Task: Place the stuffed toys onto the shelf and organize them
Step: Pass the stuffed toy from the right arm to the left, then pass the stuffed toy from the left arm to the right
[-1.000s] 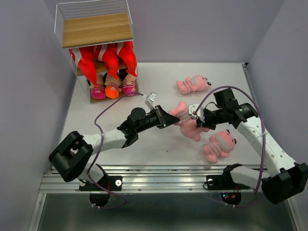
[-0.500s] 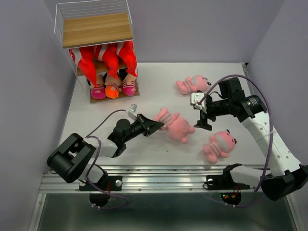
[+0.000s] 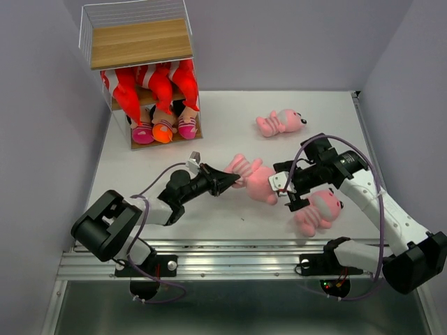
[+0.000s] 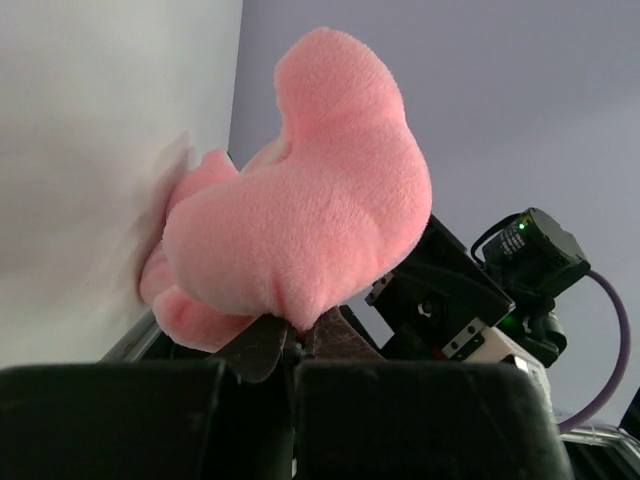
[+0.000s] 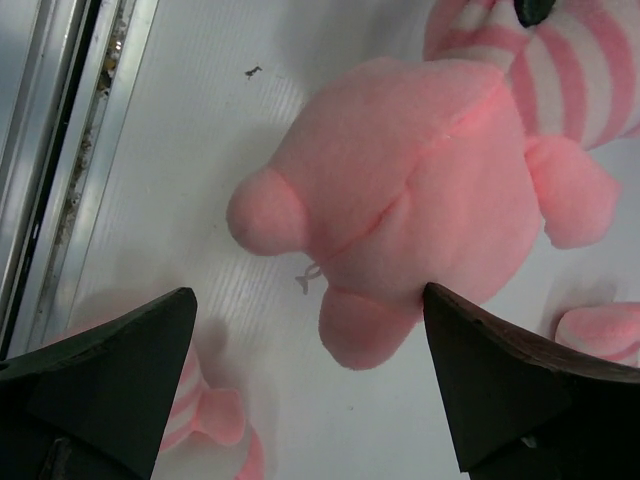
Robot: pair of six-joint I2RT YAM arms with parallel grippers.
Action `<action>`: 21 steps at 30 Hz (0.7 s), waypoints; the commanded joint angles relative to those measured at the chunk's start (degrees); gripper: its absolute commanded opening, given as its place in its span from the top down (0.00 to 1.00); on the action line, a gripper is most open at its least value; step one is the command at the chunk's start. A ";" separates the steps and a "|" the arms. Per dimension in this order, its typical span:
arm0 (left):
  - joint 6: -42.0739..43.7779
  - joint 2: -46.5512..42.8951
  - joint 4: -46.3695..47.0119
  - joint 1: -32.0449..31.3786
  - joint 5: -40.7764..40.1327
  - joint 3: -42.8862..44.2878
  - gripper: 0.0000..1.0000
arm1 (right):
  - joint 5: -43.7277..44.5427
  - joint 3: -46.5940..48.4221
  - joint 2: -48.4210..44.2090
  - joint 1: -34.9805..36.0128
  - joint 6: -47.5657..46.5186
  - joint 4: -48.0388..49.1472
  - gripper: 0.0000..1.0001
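The middle pink striped animal (image 3: pixel 256 181) is soft, fuzzy plush with a round, bulbous head and stubby limbs. It is held above the smooth white table (image 3: pixel 209 115) at the centre of the top view. The left gripper (image 3: pixel 228 179) has its dark fingers pinched tight on the end of the toy that points to frame left. In the left wrist view the pink fleece bulges out above the narrow, closed tips. The right gripper (image 3: pixel 288 190) is spread wide at the toy's other end. Its wrist view shows two black wedge-shaped fingers in the lower corners, with the toy's rounded head between and beyond them, gripped by neither.

Two more pink striped animals lie on the table, one right of centre in the upper half (image 3: pixel 279 123), the other at lower right (image 3: pixel 318 211), just beside the right gripper.

The shelf (image 3: pixel 140 43) stands at upper left, light wooden boards in a thin white wire frame. Three red sharks (image 3: pixel 157 87) crowd its middle tier, and three black-haired dolls (image 3: pixel 162 129) sit on the lowest.
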 commanded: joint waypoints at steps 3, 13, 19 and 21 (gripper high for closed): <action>-4.25 2.05 5.59 -0.01 3.67 4.41 1.00 | 5.36 -3.75 -1.86 2.79 0.35 12.89 0.00; -9.26 5.30 15.24 -1.77 3.58 4.59 1.00 | 8.18 -5.26 -1.24 3.33 15.91 27.24 0.68; -10.67 6.44 21.58 -1.85 3.32 2.92 1.00 | 7.13 -5.78 -2.38 3.33 23.99 27.86 0.95; -9.71 5.74 21.59 -1.85 3.32 2.75 1.00 | 6.16 -5.87 -3.26 3.33 28.02 27.51 0.99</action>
